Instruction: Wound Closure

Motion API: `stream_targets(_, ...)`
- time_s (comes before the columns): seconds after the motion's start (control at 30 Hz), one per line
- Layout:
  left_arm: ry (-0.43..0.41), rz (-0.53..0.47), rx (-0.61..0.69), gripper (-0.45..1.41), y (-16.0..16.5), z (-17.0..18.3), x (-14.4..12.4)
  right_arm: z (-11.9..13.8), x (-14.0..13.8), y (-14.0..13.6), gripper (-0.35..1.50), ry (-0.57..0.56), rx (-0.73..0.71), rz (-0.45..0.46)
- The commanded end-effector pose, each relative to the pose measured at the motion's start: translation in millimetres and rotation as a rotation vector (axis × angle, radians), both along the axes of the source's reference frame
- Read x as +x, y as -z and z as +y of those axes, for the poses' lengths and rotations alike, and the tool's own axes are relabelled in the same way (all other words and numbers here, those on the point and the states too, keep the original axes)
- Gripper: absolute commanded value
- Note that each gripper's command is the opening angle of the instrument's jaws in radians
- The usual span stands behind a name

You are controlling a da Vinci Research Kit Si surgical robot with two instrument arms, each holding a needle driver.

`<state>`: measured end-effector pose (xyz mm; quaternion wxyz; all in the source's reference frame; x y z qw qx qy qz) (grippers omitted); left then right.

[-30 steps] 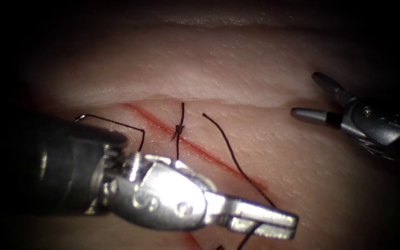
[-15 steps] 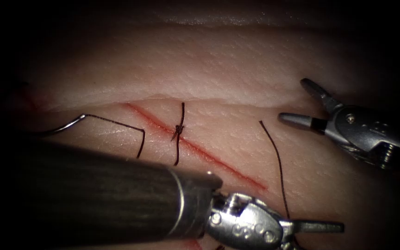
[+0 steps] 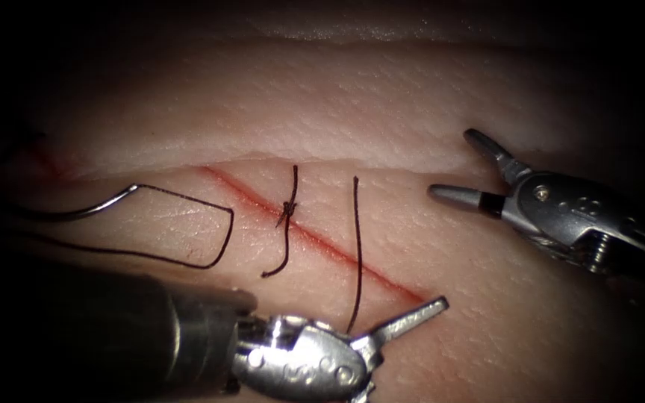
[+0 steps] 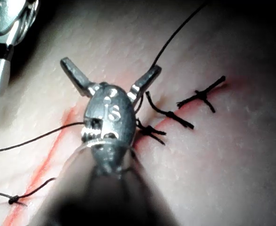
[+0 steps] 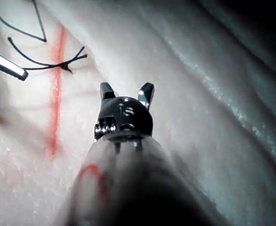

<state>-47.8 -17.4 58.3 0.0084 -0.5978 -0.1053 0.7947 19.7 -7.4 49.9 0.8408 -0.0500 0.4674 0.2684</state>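
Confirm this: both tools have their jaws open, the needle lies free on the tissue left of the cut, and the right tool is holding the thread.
One thing is wrong: the right tool holds nothing. The endoscope view shows its jaws open over bare tissue, right of the cut and apart from the thread. The rest stands: the left tool is open too, and the needle lies free left of the cut.

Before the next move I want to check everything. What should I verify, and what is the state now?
1. Left tool free: ok, jaws open, holding nothing.
2. Right tool free: ok, jaws open, holding nothing, right of the cut.
3. Needle located: ok, lying on the tissue left of the cut, held by neither tool.
4. Knot seated on the cut: ok.
5. Thread clear of left tool: cannot tell, a strand passes close beside one jaw.
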Motion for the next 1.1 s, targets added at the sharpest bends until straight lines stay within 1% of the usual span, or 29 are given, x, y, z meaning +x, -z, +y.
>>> stream_targets(0.03, 0.000, 0.024, 0.000, 1.38, -0.3, -0.1, 0.1, 0.5, 0.8, -0.2, 1.38, -0.001, -0.003, 0.004)
stream_targets(0.1, -0.010, 0.084, 0.003, 1.36, -0.1, -0.6, 1.7, 0.4, 0.8, -0.2, 1.38, 0.000, -0.004, 0.004)
stream_targets(0.17, -0.003, 0.157, -0.002, 1.30, -0.5, -1.3, 3.0, 0.3, 0.8, -0.1, 1.38, 0.000, -0.004, 0.005)
stream_targets(0.2, 0.001, 0.179, -0.002, 1.25, -0.8, -1.6, 3.4, 0.3, 0.8, -0.1, 1.38, 0.000, -0.004, 0.004)
stream_targets(0.27, 0.014, 0.204, -0.002, 1.25, -1.5, -2.2, 4.2, 0.3, 0.9, -0.2, 1.38, -0.001, -0.004, 0.004)
stream_targets(0.37, 0.011, 0.207, 0.020, 1.20, -2.6, -3.0, 5.9, 0.1, 1.0, -0.2, 1.38, 0.001, -0.005, 0.003)
stream_targets(0.47, 0.015, 0.216, 0.046, 1.08, -3.6, -3.9, 8.7, -0.4, 1.1, -0.3, 1.38, 0.007, -0.005, -0.001)
stream_targets(0.6, 0.040, 0.250, 0.075, 0.96, -5.2, -4.8, 13.1, -0.7, 1.3, -0.5, 1.36, 0.009, -0.006, -0.006)
stream_targets(0.87, 0.076, 0.286, 0.172, 0.89, -8.5, -6.5, 21.0, -0.8, 2.8, -0.7, 1.36, 0.014, -0.001, -0.009)
stream_targets(1.0, 0.086, 0.300, 0.193, 0.89, -8.9, -7.0, 24.7, -1.2, 3.2, -0.8, 1.36, 0.023, 0.001, -0.011)
stream_targets(1.07, 0.093, 0.310, 0.202, 0.89, -8.7, -7.3, 27.4, -1.6, 3.4, -1.0, 1.36, 0.031, 0.002, -0.016)
stream_targets(1.1, 0.093, 0.310, 0.202, 0.89, -8.7, -7.3, 27.4, -1.6, 3.4, -1.0, 1.36, 0.031, 0.002, -0.016)
